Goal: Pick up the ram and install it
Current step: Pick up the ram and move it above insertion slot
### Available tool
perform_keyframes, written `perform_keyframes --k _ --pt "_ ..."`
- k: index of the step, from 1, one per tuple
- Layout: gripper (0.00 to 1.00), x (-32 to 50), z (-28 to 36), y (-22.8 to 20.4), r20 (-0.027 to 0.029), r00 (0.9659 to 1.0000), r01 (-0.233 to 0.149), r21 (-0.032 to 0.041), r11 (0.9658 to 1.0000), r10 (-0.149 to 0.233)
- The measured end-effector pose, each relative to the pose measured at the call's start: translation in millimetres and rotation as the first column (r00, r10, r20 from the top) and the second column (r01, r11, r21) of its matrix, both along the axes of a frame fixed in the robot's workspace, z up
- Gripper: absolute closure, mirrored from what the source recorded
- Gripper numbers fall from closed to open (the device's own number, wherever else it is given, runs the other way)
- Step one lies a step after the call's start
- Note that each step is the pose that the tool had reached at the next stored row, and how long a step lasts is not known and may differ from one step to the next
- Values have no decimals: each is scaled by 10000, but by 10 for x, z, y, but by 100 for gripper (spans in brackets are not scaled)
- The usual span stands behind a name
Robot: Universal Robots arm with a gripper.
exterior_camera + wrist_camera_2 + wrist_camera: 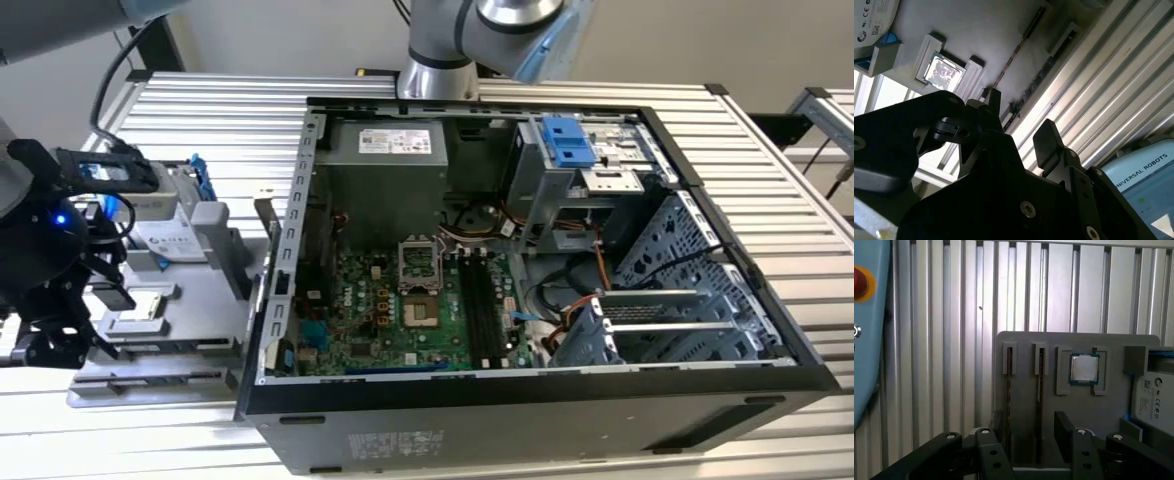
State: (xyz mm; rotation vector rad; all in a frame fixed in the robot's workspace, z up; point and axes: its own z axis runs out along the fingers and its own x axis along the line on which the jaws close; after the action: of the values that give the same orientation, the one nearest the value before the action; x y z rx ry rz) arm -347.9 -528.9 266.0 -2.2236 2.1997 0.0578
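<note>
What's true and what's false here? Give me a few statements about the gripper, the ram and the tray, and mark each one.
1. The gripper is open and holds nothing. True.
2. The gripper hangs over the computer case. False: it is over the gray tray, which lies to the exterior view's left of the case.
3. Two ram sticks stand on edge in slots of the gray tray. True.
4. The tray's square holder is empty. False: a processor chip sits in it.
5. The computer case is closed. False: it is open and its motherboard shows.
</note>
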Motion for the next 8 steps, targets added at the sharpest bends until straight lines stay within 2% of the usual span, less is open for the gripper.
perform_keyframes --k 8 --pt "0 4 -27 -3 0 10000 1 0 10000 -1"
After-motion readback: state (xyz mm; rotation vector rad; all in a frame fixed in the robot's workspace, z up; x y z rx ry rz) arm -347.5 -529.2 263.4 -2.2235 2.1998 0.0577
